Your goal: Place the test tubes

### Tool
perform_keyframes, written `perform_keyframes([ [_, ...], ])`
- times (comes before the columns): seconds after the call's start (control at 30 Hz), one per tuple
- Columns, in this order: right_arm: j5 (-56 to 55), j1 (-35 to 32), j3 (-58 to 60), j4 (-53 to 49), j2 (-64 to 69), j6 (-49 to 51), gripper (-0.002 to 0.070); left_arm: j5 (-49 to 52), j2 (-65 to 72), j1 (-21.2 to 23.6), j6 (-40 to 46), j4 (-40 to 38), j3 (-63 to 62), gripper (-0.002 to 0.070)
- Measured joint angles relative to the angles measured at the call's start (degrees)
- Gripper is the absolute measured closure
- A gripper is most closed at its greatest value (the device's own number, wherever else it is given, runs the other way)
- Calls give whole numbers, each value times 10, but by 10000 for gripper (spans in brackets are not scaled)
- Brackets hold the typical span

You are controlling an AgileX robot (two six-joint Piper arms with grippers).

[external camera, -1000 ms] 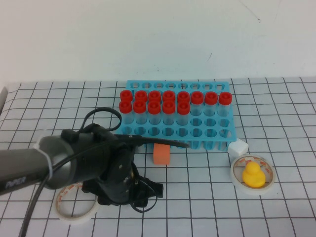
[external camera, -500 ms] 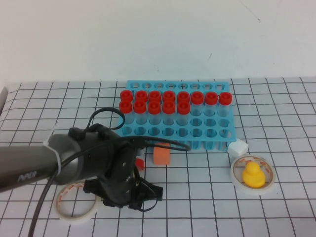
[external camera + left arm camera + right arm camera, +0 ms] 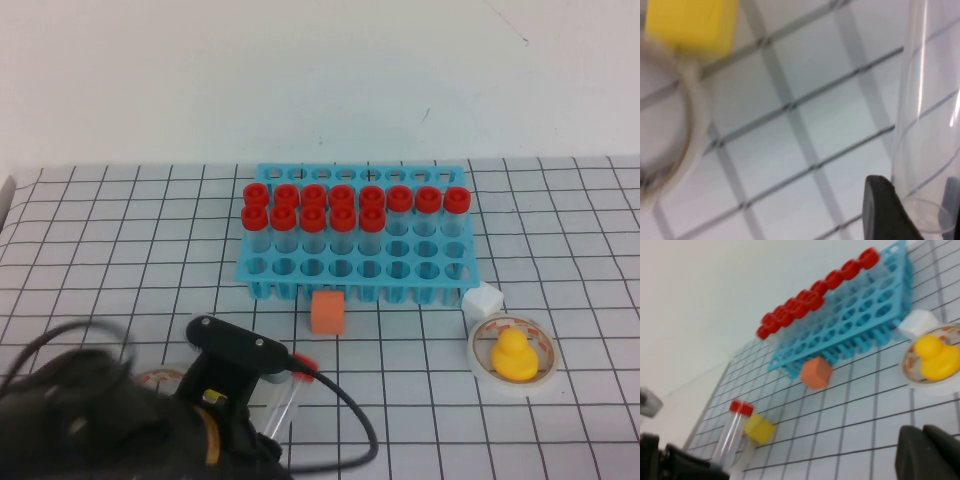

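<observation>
Left gripper (image 3: 268, 425) at counter's (image 3: 560, 440) near-left edge, fingers (image 3: 885, 210) clamped on test tube (image 3: 290, 390). Capped end leans toward rack (image 3: 355, 270), beyond and right. Right gripper (image 3: 927, 452) clenched, empty, parked right.

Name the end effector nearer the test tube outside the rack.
Left. The left end effector is clamped on the test tube, near left of the table. The right end effector, shut, is outside the high view, the tube far across from it.

Orange cube (image 3: 327, 312) on gridded desk (image 3: 580, 250); yellow duck (image 3: 511, 355) inside tape ring (image 3: 478, 352); white cube (image 3: 482, 300) just beside that ring; yellow block (image 3: 759, 429) apart.
</observation>
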Motion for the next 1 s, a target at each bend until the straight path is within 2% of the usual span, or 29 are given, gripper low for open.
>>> perform_keyframes([
  [0.17, 15, 0, 0, 75, 0, -73, 678, -166, -70, -10, -1, 26, 66, 463],
  [0.33, 27, 0, 0, 130, 0, -108, 678, -306, -68, -10, -1, 38, 96, 463],
  [0.5, 38, 0, -10, 140, 5, -133, 678, -460, -46, -10, 0, 42, 98, 463],
  [0.63, 45, 0, -68, 145, 68, -171, 678, -578, -25, -10, 3, 43, 98, 463],
  [0.8, 67, 0, -156, 153, 187, -215, 672, -654, 4, -10, 4, 44, 98, 463],
  [0.9, 117, 0, -233, 182, 310, -318, 591, -704, 25, -10, 0, 45, 98, 463],
  [1.0, 154, 0, -278, 223, 394, -405, 456, -741, 35, -10, -11, 45, 98, 463],
])
